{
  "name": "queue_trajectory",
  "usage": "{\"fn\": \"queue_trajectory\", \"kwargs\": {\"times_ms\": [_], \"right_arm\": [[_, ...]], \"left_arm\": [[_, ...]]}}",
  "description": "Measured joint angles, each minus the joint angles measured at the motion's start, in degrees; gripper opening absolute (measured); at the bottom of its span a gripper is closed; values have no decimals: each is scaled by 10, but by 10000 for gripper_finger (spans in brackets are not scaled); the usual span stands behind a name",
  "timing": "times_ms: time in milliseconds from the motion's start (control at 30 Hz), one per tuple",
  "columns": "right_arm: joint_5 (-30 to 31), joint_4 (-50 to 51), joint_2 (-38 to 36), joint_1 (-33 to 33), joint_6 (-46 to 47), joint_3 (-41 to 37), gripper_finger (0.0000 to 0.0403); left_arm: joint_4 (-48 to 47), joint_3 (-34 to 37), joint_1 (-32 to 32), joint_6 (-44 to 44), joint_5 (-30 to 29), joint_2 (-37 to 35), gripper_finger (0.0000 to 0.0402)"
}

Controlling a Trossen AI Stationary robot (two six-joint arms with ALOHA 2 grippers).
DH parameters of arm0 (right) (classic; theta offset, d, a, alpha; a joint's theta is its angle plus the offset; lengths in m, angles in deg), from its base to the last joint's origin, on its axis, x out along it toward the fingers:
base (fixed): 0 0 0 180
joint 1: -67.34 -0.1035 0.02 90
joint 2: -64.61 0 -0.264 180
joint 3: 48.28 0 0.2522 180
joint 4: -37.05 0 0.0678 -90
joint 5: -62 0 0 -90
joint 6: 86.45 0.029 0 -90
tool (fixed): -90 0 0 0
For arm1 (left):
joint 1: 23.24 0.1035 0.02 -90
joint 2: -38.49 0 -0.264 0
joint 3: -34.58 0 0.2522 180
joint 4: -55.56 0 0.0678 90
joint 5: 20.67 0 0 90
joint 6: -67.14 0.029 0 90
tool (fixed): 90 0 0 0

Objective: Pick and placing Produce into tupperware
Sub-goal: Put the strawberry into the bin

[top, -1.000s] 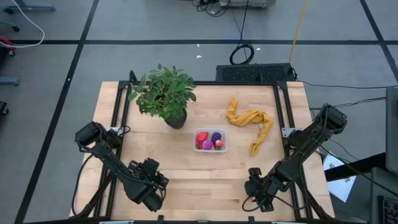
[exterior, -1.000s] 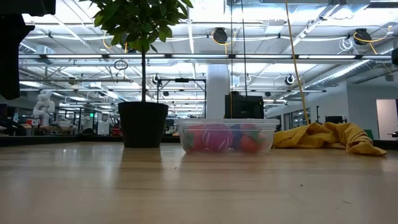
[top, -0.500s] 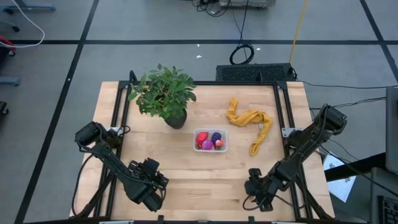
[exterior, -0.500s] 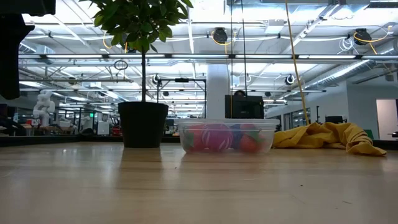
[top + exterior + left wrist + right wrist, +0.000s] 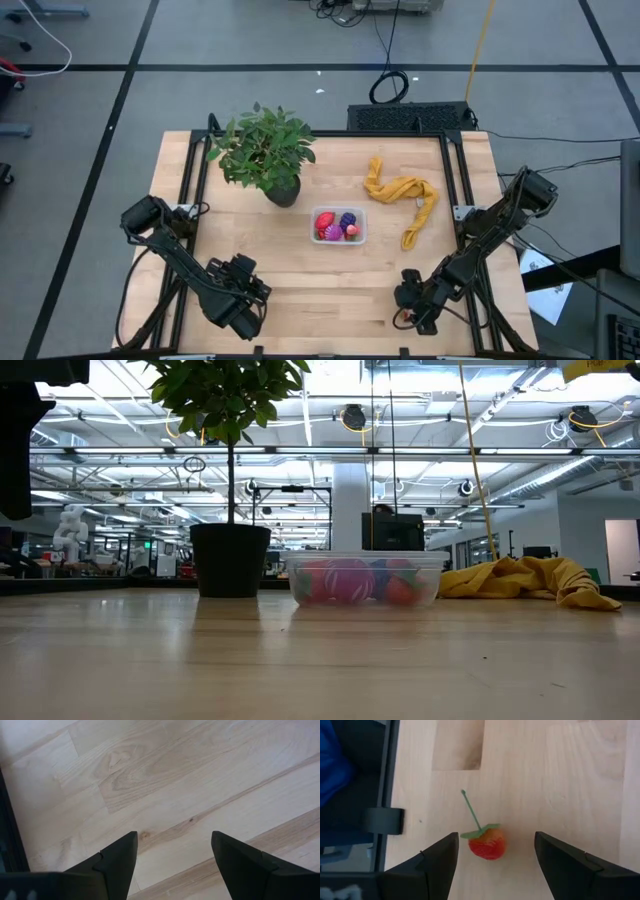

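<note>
Looking over: big things first, small things last.
Table (image 5: 300, 290): light wood, mostly bare near the front.
Plant (image 5: 264, 152): green, in a dark pot, at the back left.
Cloth (image 5: 402, 193): yellow, crumpled, at the back right.
Box (image 5: 339, 225): clear plastic, in the middle of the table, between plant and cloth; red, purple and pink toy fruit (image 5: 338, 226) already inside.
Left pincer (image 5: 172, 865): at the front left corner, fingers spread, holding nothing, only bare wood under it.
Right pincer (image 5: 495, 865): at the front right of the table, fingers spread wide, pinching nothing.
Little red fruit (image 5: 487, 844): lying on the wood between the two right fingers, touching neither; green leaf and thin stalk pointing away from the pincer; well apart from the box.
Feel, as a guess: light, smooth, a bit slippery, likely to roll; stalk thin and bendy.
Best spot to grab: round red body, one finger on each side; not the stalk.
</note>
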Motion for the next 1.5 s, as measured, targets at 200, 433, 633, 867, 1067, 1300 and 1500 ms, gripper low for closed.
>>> {"fn": "queue_trajectory", "kwargs": {"times_ms": [200, 433, 633, 867, 1067, 1300, 1500], "right_arm": [[0, -35, 0, 0, 6, -15, 254], [0, -34, 0, 0, 11, -15, 254], [2, -34, 0, 0, 21, -15, 254], [26, -23, 0, -6, 32, -15, 254], [58, 0, 0, -23, 59, -15, 254], [77, 7, 0, -30, 68, -15, 225], [77, 4, 0, -30, 81, -16, 181]], "left_arm": [[0, 0, 0, 0, 0, 0, 257], [0, 0, 0, 0, 0, 0, 257], [0, 0, 0, 0, 0, 0, 257], [0, 0, 0, 0, 0, 0, 257], [0, 0, 0, 0, 0, 0, 257], [0, 0, 0, 0, 0, 0, 257], [0, 0, 0, 0, 0, 0, 257]]}}
